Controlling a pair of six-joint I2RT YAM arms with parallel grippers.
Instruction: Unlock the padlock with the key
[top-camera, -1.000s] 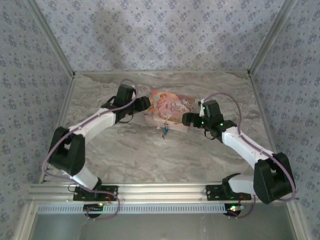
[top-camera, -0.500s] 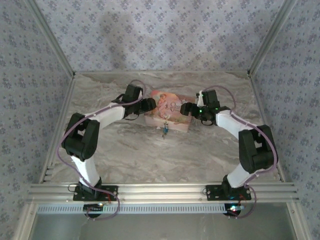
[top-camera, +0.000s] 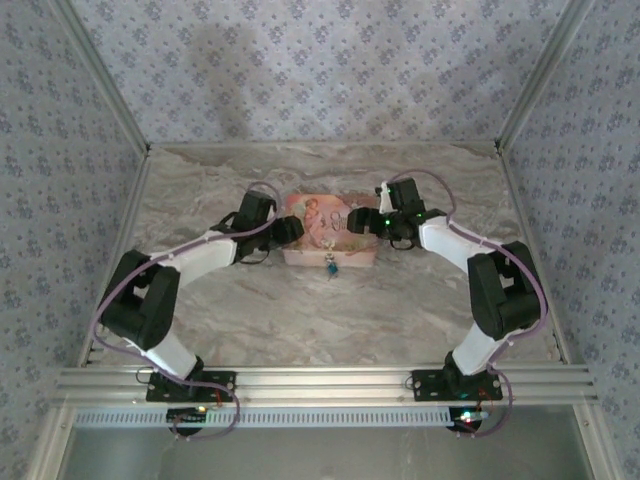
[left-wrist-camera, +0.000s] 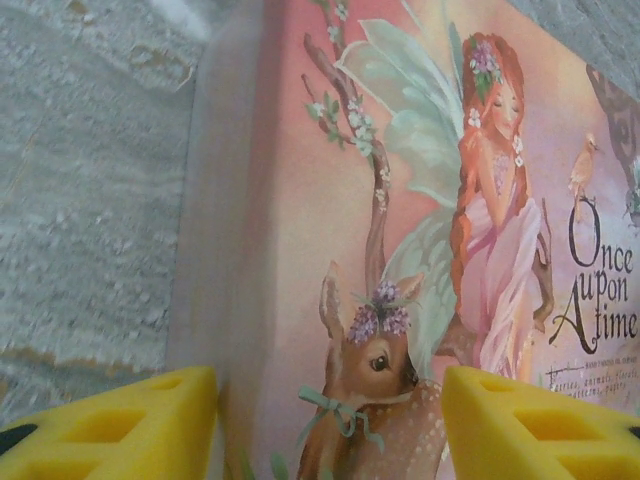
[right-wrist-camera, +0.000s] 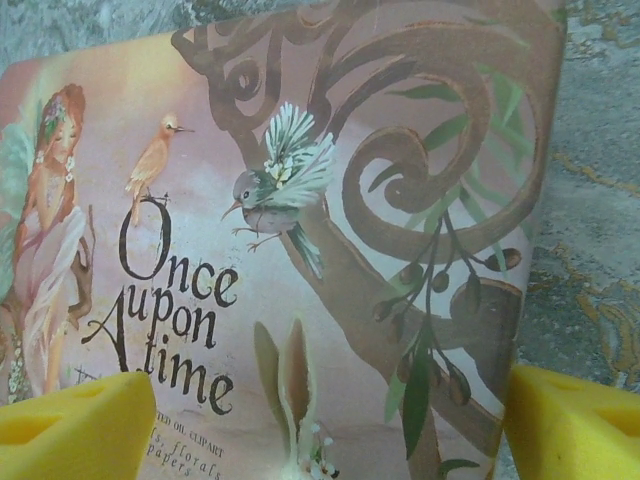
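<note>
Top external: padlock (top-camera: 330, 264) on box (top-camera: 312, 212) front, between left pincer (top-camera: 297, 229) and right pincer (top-camera: 351, 221).

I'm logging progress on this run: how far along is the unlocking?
Done: nothing visible; the padlock sits at the front of the pink box, with no gripper on it. In hand: both arms are at the box, left gripper and right gripper open over its lid, one at each end. To do: getting the key, too small to make out here, into the padlock and turning it.

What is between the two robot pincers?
The pink picture box lies between the left pincer and the right pincer, seen from the top camera.
</note>
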